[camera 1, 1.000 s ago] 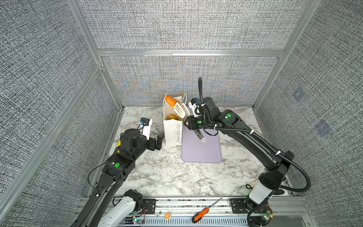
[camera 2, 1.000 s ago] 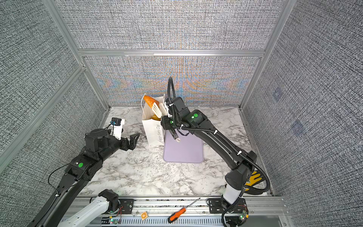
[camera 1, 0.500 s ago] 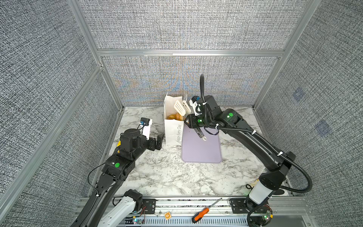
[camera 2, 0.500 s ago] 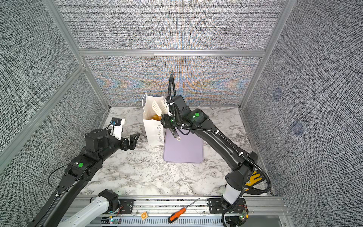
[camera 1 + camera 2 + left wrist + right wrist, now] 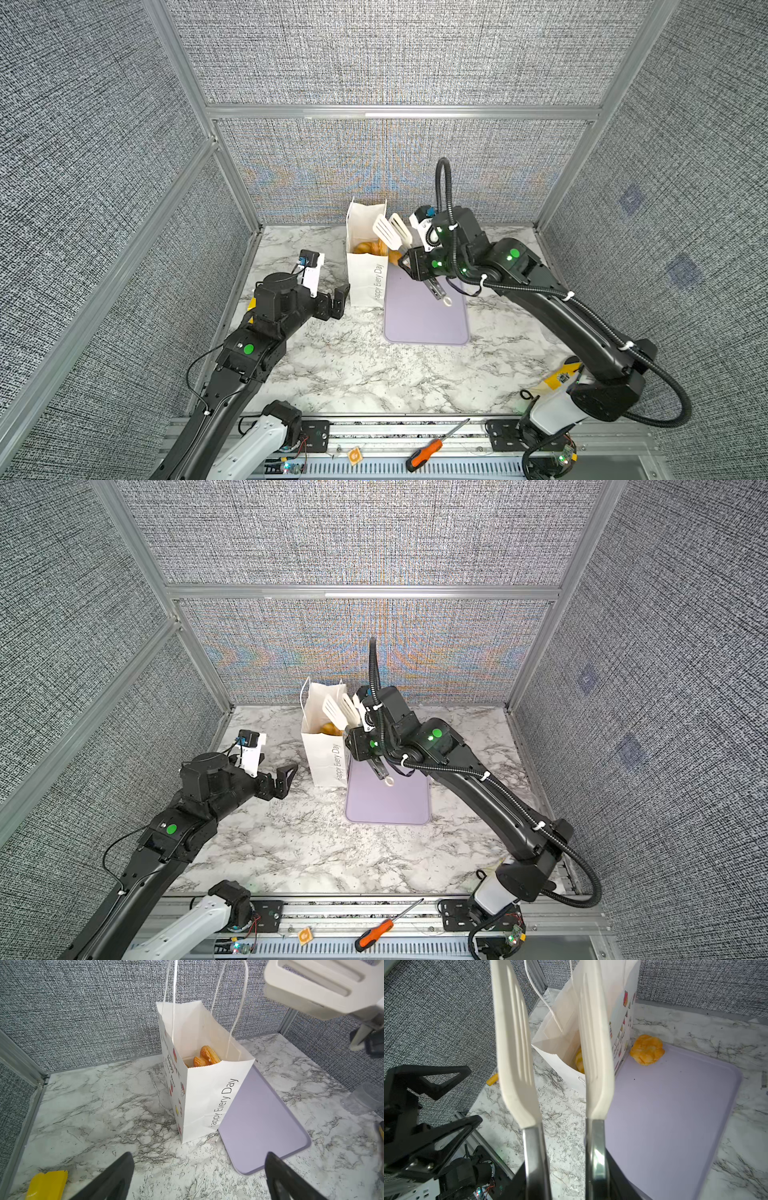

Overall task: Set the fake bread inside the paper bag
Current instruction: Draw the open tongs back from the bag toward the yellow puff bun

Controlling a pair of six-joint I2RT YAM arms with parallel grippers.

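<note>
On a marble table (image 5: 353, 365), a tall white paper bag (image 5: 365, 278) stands upright with its mouth open. A flat lilac tray (image 5: 424, 320) lies just beside it, one edge at the bag's foot.

The right gripper (image 5: 417, 266), raised over the tray's far end, is clamped on the metal handles of white tongs (image 5: 392, 230). The two blades stand apart with nothing between them, tilted up over the bag's rim.

The left gripper (image 5: 338, 301) hovers low on the bag's other side. Its fingers are spread wide and empty, near the paper but not touching it.

Golden bread (image 5: 205, 1056) sits deep inside the bag. One round bun (image 5: 646, 1052) lies outside, on the tray's far corner, just beside the bag's pictured face.

That bun lies below the blades and back toward the handles, so the right gripper is much the nearer of the two. The tongs would likely have to tip downward to reach it. Being round, the bun seems to need no special lining-up.
</note>
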